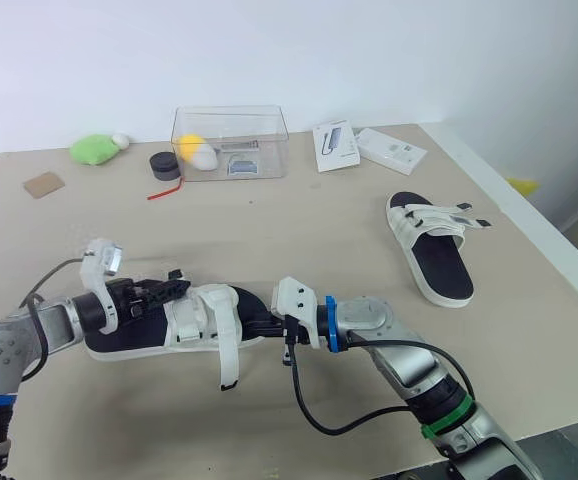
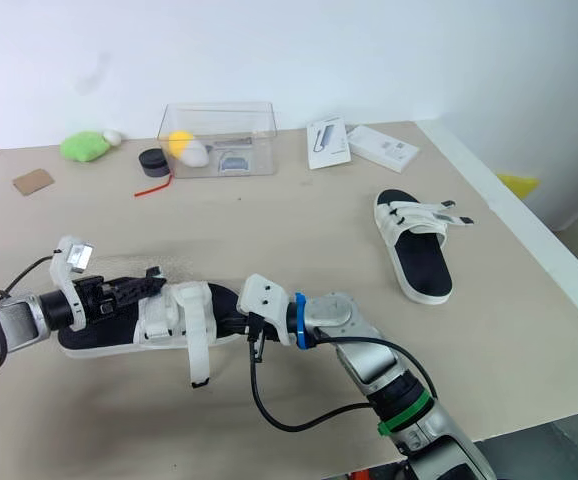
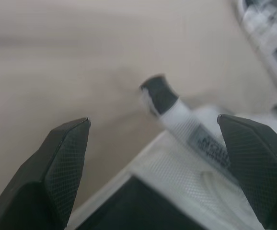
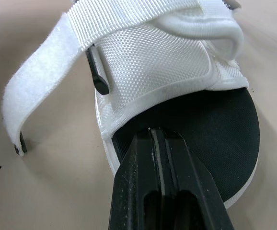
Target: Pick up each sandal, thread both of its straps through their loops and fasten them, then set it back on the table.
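Observation:
The near sandal (image 1: 184, 325), black footbed with white straps, lies on the table between my arms. One strap (image 1: 229, 355) hangs loose over its near side, also seen as a strap (image 4: 42, 81) in the right wrist view. My left gripper (image 1: 164, 288) is open at the sandal's left end, its fingers either side of a black-tipped strap end (image 3: 169, 105) without touching it. My right gripper (image 4: 150, 132) is shut, its tips resting on the black footbed at the sandal's right end. A second sandal (image 1: 429, 245) lies at the right with its straps loose.
A clear box (image 1: 231, 140) stands at the back, with a black round pot (image 1: 165, 165), a red stick (image 1: 164, 193) and a green object (image 1: 94, 150) to its left. Two white boxes (image 1: 337, 145) lie back right. The table's right edge (image 1: 539, 250) runs close to the second sandal.

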{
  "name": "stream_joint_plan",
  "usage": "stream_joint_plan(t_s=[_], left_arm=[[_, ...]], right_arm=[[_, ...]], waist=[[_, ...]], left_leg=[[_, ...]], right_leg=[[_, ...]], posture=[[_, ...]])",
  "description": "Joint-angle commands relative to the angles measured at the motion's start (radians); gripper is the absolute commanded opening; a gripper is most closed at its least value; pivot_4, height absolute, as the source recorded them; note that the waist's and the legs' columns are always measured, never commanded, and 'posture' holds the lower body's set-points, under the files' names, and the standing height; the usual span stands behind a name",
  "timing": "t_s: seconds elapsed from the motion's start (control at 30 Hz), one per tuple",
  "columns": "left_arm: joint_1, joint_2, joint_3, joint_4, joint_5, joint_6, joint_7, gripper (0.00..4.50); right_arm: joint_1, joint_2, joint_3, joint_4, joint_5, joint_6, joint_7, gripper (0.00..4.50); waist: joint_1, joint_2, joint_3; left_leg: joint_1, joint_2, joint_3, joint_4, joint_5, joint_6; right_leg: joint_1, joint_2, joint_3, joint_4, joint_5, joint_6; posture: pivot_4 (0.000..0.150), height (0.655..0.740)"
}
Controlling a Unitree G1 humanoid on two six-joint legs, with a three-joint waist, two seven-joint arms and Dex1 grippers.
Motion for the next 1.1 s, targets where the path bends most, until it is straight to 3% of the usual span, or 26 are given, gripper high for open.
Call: stream_joint_plan(t_s=[0.03, 0.27, 0.33, 0.47, 0.63, 0.77, 0.9, 1.03, 1.1], left_arm=[[0.006, 0.023, -0.043, 0.021, 0.135, -0.074, -0.054, 4.42], [-0.006, 0.017, -0.005, 0.037, 0.187, -0.114, -0.126, 4.42], [-0.027, 0.01, 0.071, 0.004, 0.092, -0.059, -0.144, 4.42], [-0.099, 0.03, 0.3, -0.024, -0.376, 0.169, -0.108, 4.42], [0.067, 0.151, 0.367, -0.169, -0.59, 0.329, -0.159, 4.42], [0.235, 0.206, 0.422, -0.3, -0.616, 0.363, -0.227, 4.42], [0.369, 0.219, 0.42, -0.442, -0.513, 0.326, -0.292, 4.42], [0.456, 0.169, 0.354, -0.529, -0.421, 0.252, -0.305, 4.42], [0.496, 0.155, 0.306, -0.571, -0.311, 0.185, -0.305, 4.42]], right_arm=[[0.011, -0.01, 0.015, 0.036, -0.029, 0.022, -0.005, 0.0], [0.011, -0.012, 0.013, 0.034, -0.029, 0.023, -0.005, 0.0], [0.013, -0.014, 0.011, 0.03, -0.027, 0.025, -0.004, 0.0], [0.021, -0.017, 0.01, 0.019, -0.025, 0.033, -0.004, 0.0], [0.026, -0.021, 0.014, 0.013, -0.024, 0.034, -0.001, 0.0], [0.034, -0.024, 0.019, 0.005, -0.022, 0.037, 0.003, 0.0], [0.042, -0.024, 0.024, -0.008, -0.017, 0.045, 0.005, 0.0], [0.047, -0.028, 0.03, -0.02, -0.016, 0.051, 0.011, 0.0], [0.053, -0.035, 0.029, -0.031, -0.014, 0.058, 0.014, 0.0]], waist=[[0.0, 0.002, 0.0], [0.0, 0.002, 0.0], [-0.001, 0.001, 0.0], [0.001, -0.008, 0.004], [-0.006, -0.002, 0.006], [-0.006, -0.002, 0.006], [-0.003, -0.002, 0.008], [-0.001, 0.0, 0.008], [-0.001, 0.0, 0.008]], left_leg=[[0.0, 0.0, 0.0, 0.0, 0.0, 0.0], [0.001, 0.0, 0.0, 0.0, 0.0, 0.001], [0.0, 0.0, 0.001, 0.0, 0.0, 0.0], [-0.003, 0.002, -0.001, 0.0, 0.0, 0.001], [-0.001, 0.001, -0.001, -0.001, -0.002, 0.0], [-0.001, 0.002, -0.001, -0.001, -0.004, -0.003], [0.0, 0.001, -0.001, 0.0, -0.003, -0.003], [0.0, 0.001, -0.001, 0.0, -0.003, -0.003], [-0.001, 0.001, -0.001, -0.001, -0.003, -0.003]], right_leg=[[0.0, 0.0, 0.0, 0.0, 0.0, 0.0], [0.001, 0.0, 0.0, 0.0, 0.0, 0.0], [0.0, 0.0, 0.0, 0.0, 0.0, 0.0], [-0.001, 0.0, -0.001, 0.0, 0.0, 0.0], [-0.001, -0.001, 0.001, 0.0, -0.002, 0.002], [-0.002, -0.002, 0.002, 0.0, -0.004, 0.002], [-0.001, -0.001, 0.001, 0.0, -0.007, -0.004], [-0.001, -0.001, 0.001, 0.0, -0.008, -0.005], [-0.001, -0.001, 0.001, 0.0, -0.007, -0.005]], posture=[[0.15, 0.74], [0.15, 0.74], [0.15, 0.74], [0.15, 0.74], [0.15, 0.74], [0.15, 0.74], [0.15, 0.74], [0.15, 0.74], [0.15, 0.74]])
